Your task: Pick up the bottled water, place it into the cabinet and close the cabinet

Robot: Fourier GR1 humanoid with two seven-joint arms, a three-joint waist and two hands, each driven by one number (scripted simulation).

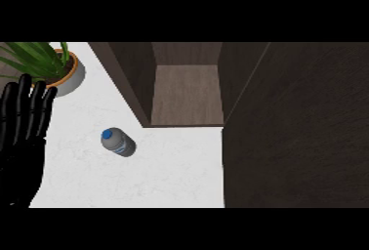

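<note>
Bottled water (118,142) upright on counter (166,180), ungrasped. Left hand (22,127) held above counter, fingers straight. Right hand unseen. Risk: tipping bottle when reaching; clipping cabinet (186,93) door.

Bottled water (117,142) grey, blue cap; counter (166,171) white marbled; cabinet (186,93) dark brown woodgrain; left hand (22,127) black.

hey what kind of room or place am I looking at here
Most likely a kitchen counter. A white marble-look countertop carries a bottled water with a blue cap, a dark wood cabinet stands open behind it, and a potted plant sits in the corner.
</note>
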